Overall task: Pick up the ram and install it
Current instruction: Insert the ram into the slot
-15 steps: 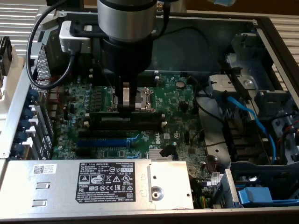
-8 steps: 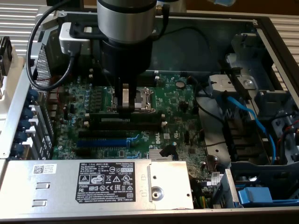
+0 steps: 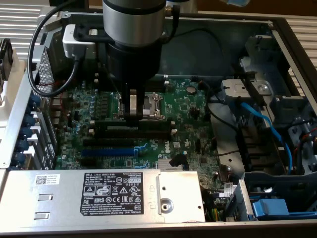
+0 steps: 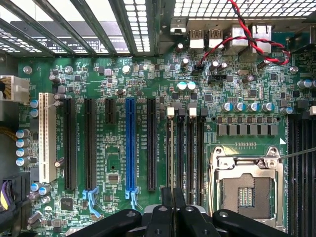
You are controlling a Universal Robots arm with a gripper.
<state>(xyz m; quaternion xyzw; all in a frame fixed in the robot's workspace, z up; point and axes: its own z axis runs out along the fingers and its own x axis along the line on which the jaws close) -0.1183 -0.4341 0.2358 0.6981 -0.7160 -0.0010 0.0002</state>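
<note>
Now | tool (image 4: 173,196) clamped on ram (image 4: 170,148) | black slots (image 4: 190,153) just beside its edge

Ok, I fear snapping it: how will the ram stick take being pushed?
The ram stick is a thin flat board, so probably stiff lengthwise but apt to crack if twisted. It looks light for the claw. Standing on its narrow edge, it would likely tip if let go.
</note>
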